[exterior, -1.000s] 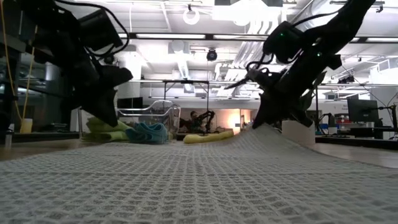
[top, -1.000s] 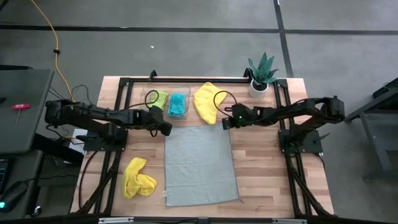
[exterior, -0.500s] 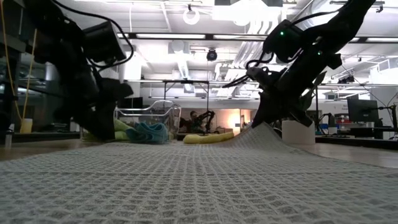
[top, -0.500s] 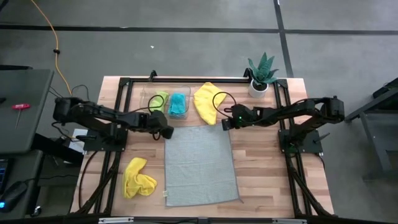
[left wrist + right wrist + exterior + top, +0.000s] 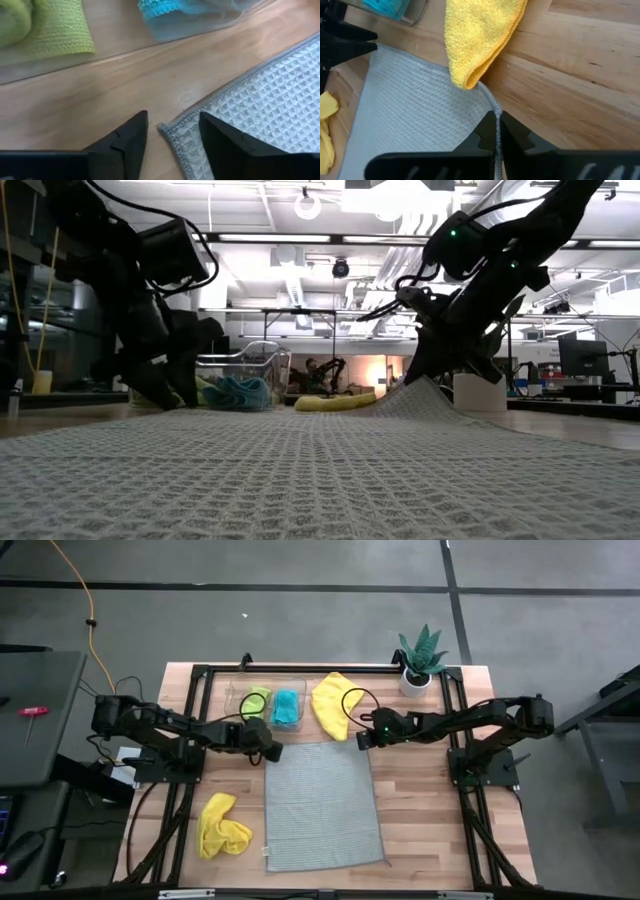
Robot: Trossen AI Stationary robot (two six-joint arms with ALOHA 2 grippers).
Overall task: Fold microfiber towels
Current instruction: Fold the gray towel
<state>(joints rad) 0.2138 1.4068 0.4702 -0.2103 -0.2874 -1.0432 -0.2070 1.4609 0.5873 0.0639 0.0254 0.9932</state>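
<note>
A light grey waffle towel [image 5: 322,805] lies spread flat in the middle of the table. My left gripper [image 5: 172,121] is open and low at its far left corner [image 5: 175,132], one finger on either side of the corner, which rests on the wood. My right gripper [image 5: 362,739] is shut on the far right corner. A yellow towel [image 5: 333,703] lies beyond the grey one, its tip [image 5: 465,82] overlapping the far edge. A second yellow towel [image 5: 222,825] lies crumpled at the near left. Lime green [image 5: 257,700] and teal [image 5: 286,707] towels sit in a clear tray. My right gripper pinches the grey towel's far right corner by its hemmed edge [image 5: 496,111] between its two fingers. The fingers slant down from the table's right side. That corner [image 5: 425,392] is raised a little off the wood, while the rest of the towel lies flat.
The clear tray [image 5: 240,692] stands at the far edge, left of centre. A potted plant [image 5: 420,658] stands at the far right corner. Black frame rails [image 5: 200,675] run along the table's far, left and right sides. Bare wood shows to the right of the grey towel.
My left gripper has sunk toward the table at the grey towel's far left corner and has opened, its fingers now apart around the corner. The towel lies as before, its far right corner still raised.
</note>
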